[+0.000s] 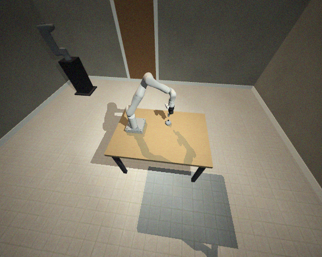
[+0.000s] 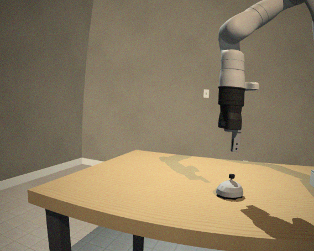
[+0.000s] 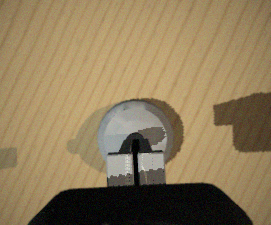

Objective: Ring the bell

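Wrist view, low in the frame: the dark gripper point(image 3: 135, 169) has its two grey fingers shut tight, holding nothing. Behind them sits the round grey bell point(image 3: 130, 124) on the tan wooden table point(image 3: 45, 59). I think the arm should go straight down onto the small black button point(image 2: 231, 176), then lift. Only the exterior view shows the gap above the button.

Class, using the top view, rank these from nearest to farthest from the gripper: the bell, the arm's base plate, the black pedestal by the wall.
1. Bell, just below the gripper.
2. Base plate, at the table's left end.
3. Black pedestal, on the floor by the far-left wall.
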Tool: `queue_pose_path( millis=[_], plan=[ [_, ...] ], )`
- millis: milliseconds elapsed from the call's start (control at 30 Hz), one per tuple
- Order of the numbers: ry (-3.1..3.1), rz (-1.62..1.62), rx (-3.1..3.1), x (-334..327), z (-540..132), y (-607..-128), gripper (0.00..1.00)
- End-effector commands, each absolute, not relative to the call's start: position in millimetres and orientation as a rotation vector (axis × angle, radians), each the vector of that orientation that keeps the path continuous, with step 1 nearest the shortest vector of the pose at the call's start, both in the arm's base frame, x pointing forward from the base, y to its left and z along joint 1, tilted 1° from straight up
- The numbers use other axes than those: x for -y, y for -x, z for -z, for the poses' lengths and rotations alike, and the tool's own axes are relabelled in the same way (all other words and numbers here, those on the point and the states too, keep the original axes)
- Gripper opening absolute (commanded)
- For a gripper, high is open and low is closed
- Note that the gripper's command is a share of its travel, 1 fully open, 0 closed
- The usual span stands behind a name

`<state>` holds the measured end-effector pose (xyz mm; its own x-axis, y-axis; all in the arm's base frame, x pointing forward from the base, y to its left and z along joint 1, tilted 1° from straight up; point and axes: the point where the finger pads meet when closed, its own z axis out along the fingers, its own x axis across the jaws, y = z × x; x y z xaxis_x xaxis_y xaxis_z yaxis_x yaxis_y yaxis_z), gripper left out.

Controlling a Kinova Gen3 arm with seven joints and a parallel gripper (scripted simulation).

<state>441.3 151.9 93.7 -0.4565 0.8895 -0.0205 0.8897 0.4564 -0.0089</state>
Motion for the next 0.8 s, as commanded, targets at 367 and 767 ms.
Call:
queue_pose_path(
  millis=[367,767],
  plan=[
    [-1.638,0.03,-2.662,-149,-82,-442,0.17],
    [-1.635,0.029,-2.665,-148,-64,-442,0.17]
  ],
)
